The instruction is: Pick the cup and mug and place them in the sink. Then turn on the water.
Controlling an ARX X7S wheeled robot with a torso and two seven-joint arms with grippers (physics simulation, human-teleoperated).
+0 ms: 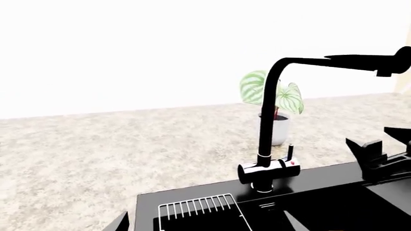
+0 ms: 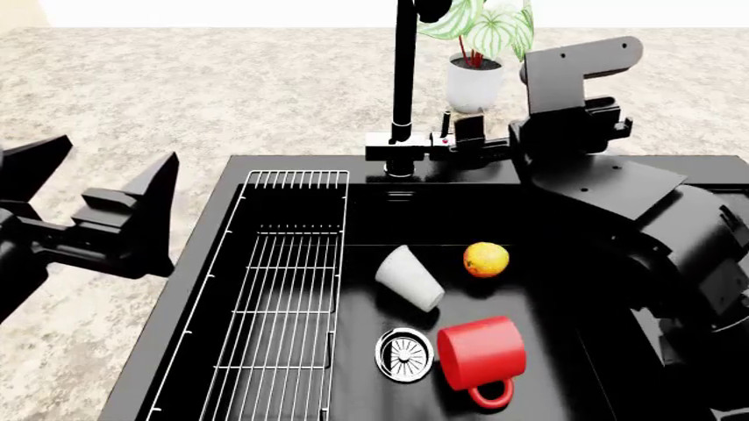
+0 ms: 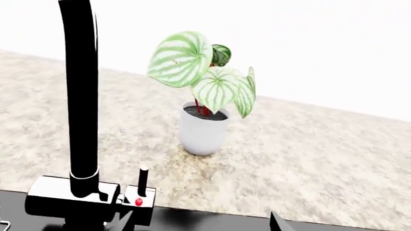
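Down in the sink, cup and mug lie tipped; left fingers spread wide, right fingers' grip unclear beside the faucet lever.

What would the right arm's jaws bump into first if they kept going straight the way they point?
Most likely the faucet's small lever on its chrome base. In the head view the right gripper sits just beside it, aimed that way. Depth is unclear, so it might hit the base block first.
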